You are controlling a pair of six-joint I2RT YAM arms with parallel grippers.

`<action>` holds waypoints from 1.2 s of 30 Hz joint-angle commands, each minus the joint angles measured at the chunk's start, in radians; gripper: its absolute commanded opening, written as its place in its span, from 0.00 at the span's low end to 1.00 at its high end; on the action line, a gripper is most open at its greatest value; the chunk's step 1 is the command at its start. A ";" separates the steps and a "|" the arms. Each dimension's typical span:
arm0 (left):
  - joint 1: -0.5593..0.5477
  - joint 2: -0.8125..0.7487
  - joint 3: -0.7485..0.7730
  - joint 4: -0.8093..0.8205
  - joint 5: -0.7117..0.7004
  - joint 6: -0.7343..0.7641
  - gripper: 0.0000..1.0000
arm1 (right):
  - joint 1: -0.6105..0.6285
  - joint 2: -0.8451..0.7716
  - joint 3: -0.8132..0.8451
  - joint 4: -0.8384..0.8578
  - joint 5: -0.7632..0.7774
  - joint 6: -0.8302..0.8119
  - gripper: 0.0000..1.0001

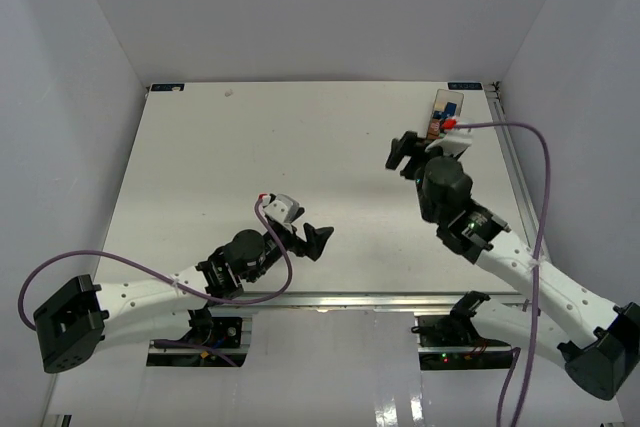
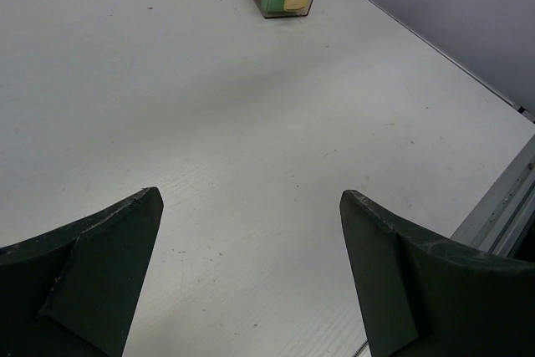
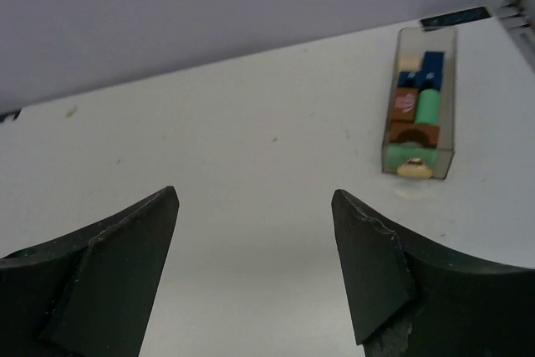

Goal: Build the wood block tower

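Wood blocks (image 3: 416,114) all in the box (image 3: 450,89) at desk's (image 3: 251,123) far-right corner, your left pincer (image 2: 251,198) and right pincer (image 3: 255,194) wide open and empty, nothing stacked yet, whole build left.

Open table (image 1: 300,157) fills the middle; a clear box (image 1: 446,109) of blocks (image 3: 428,106) stands upper right, near the corner.

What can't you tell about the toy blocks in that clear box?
- Right wrist view: anything beneath the top blocks in the clear box, hidden by them.
- Left wrist view: most of the box, cut off by the top edge.
- Top external view: single blocks too small to tell apart; the box's near end is covered by the right arm.
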 commanded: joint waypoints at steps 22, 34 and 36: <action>0.000 0.038 0.067 -0.042 -0.028 -0.005 0.95 | -0.755 1.026 0.694 -0.131 -0.447 -0.048 0.62; 0.000 -0.036 0.041 -0.036 -0.019 -0.010 0.95 | -0.770 1.040 0.664 -0.089 -0.426 -0.096 0.59; 0.000 -0.033 0.042 -0.035 -0.017 -0.009 0.95 | -0.779 1.045 0.658 -0.089 -0.432 -0.093 0.59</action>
